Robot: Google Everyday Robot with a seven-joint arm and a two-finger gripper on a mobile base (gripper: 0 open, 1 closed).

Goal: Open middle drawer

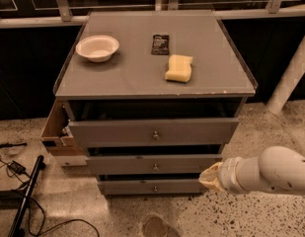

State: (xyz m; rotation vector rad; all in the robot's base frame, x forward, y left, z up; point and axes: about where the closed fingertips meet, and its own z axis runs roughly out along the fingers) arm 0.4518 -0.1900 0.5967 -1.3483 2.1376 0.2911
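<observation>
While top drawer [191, 131] juts above middle drawer [127, 165], tool [208, 177] near its right end, grip unclear.

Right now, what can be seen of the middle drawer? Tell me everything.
The middle drawer shows a wide, shallow grey front, flat and plain, with one small round metal knob at its centre. It sits level between the top drawer, which stands pulled out above it, and the bottom drawer. How far out it is cannot be told. The gripper is at its right end, away from the knob; contact is unclear.
</observation>
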